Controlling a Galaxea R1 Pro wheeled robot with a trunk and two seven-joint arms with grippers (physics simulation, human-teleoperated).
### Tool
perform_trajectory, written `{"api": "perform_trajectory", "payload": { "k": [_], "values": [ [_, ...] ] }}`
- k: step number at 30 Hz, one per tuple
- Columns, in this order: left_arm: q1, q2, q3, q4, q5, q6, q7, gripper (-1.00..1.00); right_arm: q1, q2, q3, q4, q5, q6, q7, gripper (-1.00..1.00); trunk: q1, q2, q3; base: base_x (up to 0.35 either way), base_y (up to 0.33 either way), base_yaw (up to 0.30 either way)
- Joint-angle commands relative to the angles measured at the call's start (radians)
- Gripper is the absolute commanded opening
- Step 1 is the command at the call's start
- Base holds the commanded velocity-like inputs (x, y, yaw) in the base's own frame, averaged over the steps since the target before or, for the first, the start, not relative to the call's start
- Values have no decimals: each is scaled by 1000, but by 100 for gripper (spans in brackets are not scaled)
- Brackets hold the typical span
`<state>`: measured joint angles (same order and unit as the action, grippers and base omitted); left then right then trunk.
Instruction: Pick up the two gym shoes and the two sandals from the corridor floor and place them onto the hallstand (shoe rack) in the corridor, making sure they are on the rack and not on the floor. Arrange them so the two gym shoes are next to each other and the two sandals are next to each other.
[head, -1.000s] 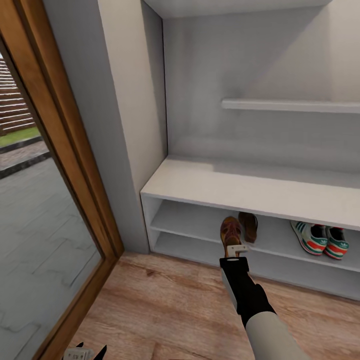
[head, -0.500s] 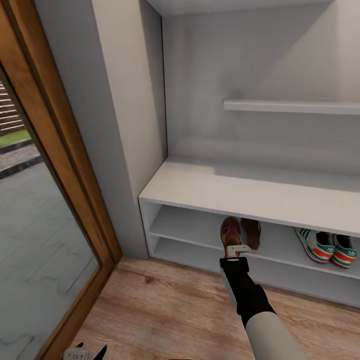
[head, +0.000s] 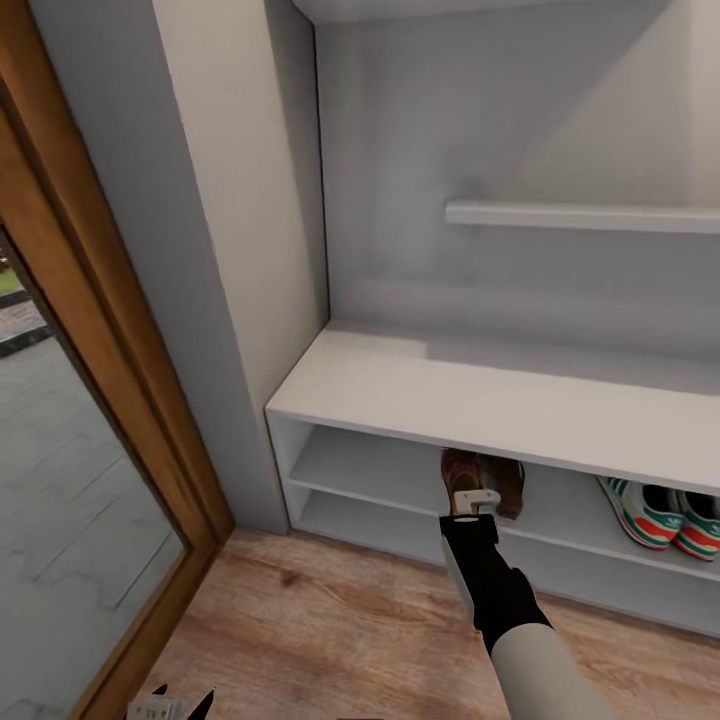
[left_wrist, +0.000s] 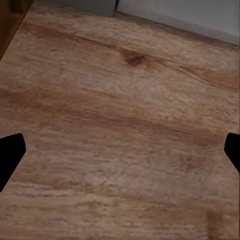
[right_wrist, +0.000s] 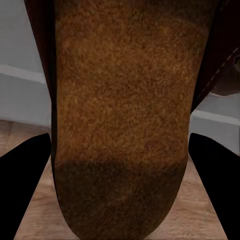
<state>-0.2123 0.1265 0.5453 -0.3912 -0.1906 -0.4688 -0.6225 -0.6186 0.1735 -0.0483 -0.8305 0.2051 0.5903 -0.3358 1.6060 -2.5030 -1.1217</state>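
Observation:
My right gripper (head: 472, 497) is shut on the heel end of a dark-brown sandal (head: 460, 468), which pokes into the upper open compartment of the pale grey hallstand (head: 480, 395). In the right wrist view the sandal's brown footbed (right_wrist: 120, 110) sits between the black fingers (right_wrist: 25, 185). The other sandal (head: 505, 484) lies in the same compartment, right beside the held one. The two gym shoes (head: 645, 512) stand side by side further right on that shelf, partly cut off by the picture's edge. My left gripper (head: 170, 705) hangs open low over the corridor floor (left_wrist: 120, 125), holding nothing.
A wood-framed glass door (head: 90, 470) stands at the left, and a grey wall panel (head: 230, 250) separates it from the hallstand. A narrow shelf (head: 580, 214) hangs above the flat top. Bare plank floor (head: 330, 620) lies in front of the rack.
The camera has shifted, sliding the door leftward and the gym shoes right in the picture. The held sandal now reaches deeper under the rack's top. The left gripper has kept still.

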Motion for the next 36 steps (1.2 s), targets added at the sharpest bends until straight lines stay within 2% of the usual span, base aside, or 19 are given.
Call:
{"api": "perform_trajectory", "payload": {
  "k": [1,19,36],
  "values": [
    [-1,-1,9,0,-10,-5,-5,100,0,1,-2,-1,10,6,3,-100,0,0,-1,269,-182,0],
    [-1,-1,9,0,-10,-4,-5,100,-1,1,-2,-1,10,6,3,-100,0,0,-1,134,-78,0],
    [-1,-1,9,0,-10,-4,-5,100,0,1,-2,-1,10,6,3,-100,0,0,-1,76,-42,0]
  ]
}}
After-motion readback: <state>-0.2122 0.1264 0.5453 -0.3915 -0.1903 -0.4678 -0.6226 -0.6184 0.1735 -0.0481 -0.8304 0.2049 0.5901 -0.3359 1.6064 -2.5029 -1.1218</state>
